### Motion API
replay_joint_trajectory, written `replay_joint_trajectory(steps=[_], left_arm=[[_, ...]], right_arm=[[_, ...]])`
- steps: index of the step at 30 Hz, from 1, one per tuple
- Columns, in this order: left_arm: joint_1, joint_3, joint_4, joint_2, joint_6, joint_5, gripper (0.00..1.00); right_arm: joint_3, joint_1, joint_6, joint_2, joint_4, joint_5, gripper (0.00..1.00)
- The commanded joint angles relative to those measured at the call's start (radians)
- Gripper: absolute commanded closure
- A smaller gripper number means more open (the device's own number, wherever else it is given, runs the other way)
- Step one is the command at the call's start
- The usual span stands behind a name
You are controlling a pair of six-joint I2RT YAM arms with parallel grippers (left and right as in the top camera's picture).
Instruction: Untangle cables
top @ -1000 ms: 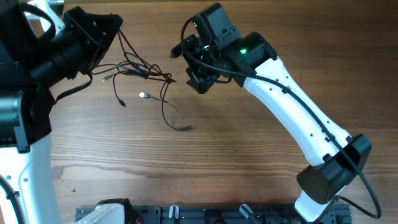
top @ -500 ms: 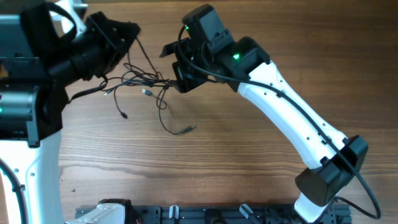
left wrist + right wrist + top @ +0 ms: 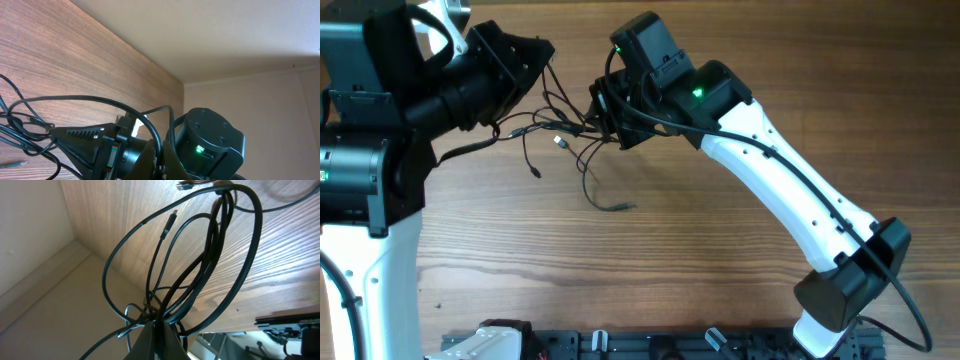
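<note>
Found both grippers closed on the cables (image 3: 560, 126) — right gripper (image 3: 605, 118) pinching a bunch at three o'clock of the tangle, left gripper (image 3: 542, 58) clamping strands at ten o'clock. Judged the tangle strung nine-to-three between them, loose ends trailing toward six, nearer the right. Read no writing anywhere.

Black cables (image 3: 563, 127) over brown wood-grain table (image 3: 670, 250).
</note>
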Motion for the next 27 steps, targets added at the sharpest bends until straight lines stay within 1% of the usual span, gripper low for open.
replay_joint_trajectory(steps=[1, 4, 5, 6, 7, 9, 11, 14, 16, 17, 20, 22, 27], left_arm=[[-0.004, 0.005, 0.007, 0.001, 0.02, -0.01, 0.96], [-0.004, 0.005, 0.007, 0.001, 0.02, -0.01, 0.96], [-0.004, 0.005, 0.006, 0.001, 0.021, -0.01, 0.96], [-0.004, 0.005, -0.003, 0.001, 0.025, -0.01, 0.96], [-0.004, 0.005, -0.027, 0.001, 0.047, -0.011, 0.96], [-0.004, 0.005, -0.061, 0.001, 0.054, -0.04, 0.96], [-0.004, 0.005, -0.097, 0.001, 0.054, -0.078, 0.96], [-0.004, 0.005, -0.108, 0.001, 0.054, -0.08, 0.96], [-0.004, 0.005, -0.113, 0.001, 0.054, -0.08, 0.96], [-0.004, 0.005, -0.118, 0.001, 0.054, -0.08, 0.96], [-0.004, 0.005, -0.126, 0.001, 0.055, -0.08, 0.96], [-0.004, 0.005, -0.138, 0.001, 0.074, -0.08, 0.96], [-0.004, 0.005, -0.169, 0.008, 0.125, -0.088, 0.96]], right_arm=[[0.0, 0.001, -0.003, 0.034, -0.007, 0.01, 0.96], [0.0, 0.004, -0.011, 0.035, -0.008, 0.03, 0.96], [0.0, 0.005, -0.037, 0.035, -0.007, 0.045, 0.96], [0.0, 0.005, -0.092, 0.035, 0.003, 0.065, 0.96], [0.0, 0.004, -0.158, 0.035, 0.035, 0.083, 0.96], [0.0, 0.003, -0.273, 0.034, 0.105, 0.114, 0.96], [0.004, 0.003, -0.47, 0.034, 0.203, 0.145, 0.96], [0.032, -0.003, -0.715, 0.033, 0.258, 0.194, 0.96], [0.047, -0.002, -0.942, 0.032, 0.315, 0.224, 0.96], [0.063, -0.002, -1.139, 0.032, 0.358, 0.247, 0.95], [0.087, -0.002, -1.308, 0.029, 0.396, 0.298, 0.96], [0.095, -0.002, -1.43, 0.01, 0.454, 0.384, 0.96], [0.095, -0.002, -1.578, -0.063, 0.559, 0.529, 0.96]])
